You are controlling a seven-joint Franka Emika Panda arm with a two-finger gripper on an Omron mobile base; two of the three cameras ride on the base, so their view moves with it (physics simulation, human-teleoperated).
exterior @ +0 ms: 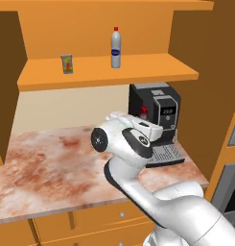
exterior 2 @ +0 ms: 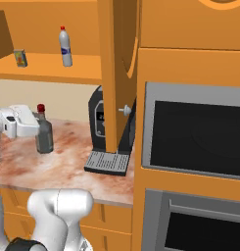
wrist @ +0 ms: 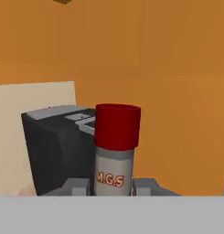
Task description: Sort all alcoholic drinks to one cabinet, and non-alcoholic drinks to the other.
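Note:
A squat grey glass bottle (wrist: 112,171) with a red cap, an alcoholic drink, stands upright between my gripper's (wrist: 111,188) two fingertips, which are shut on its neck. From the right base it is seen as the grey bottle (exterior 2: 43,131) low over the counter, with my gripper (exterior 2: 36,128) on its left side. In the left base view the hand covers it except for the red cap (exterior: 144,113). The non-alcoholic drinks, a yellow-green juice carton (exterior: 66,63) (exterior 2: 20,58) and a white plastic bottle (exterior: 116,48) (exterior 2: 66,46), stand on the open upper cabinet shelf.
A black coffee machine (exterior: 159,113) (exterior 2: 103,122) with a drip tray stands just right of the bottle. An open cabinet door (exterior 2: 119,59) hangs edge-on above it. Built-in ovens (exterior 2: 195,137) fill the right wall. The marbled counter (exterior: 52,163) stretches left.

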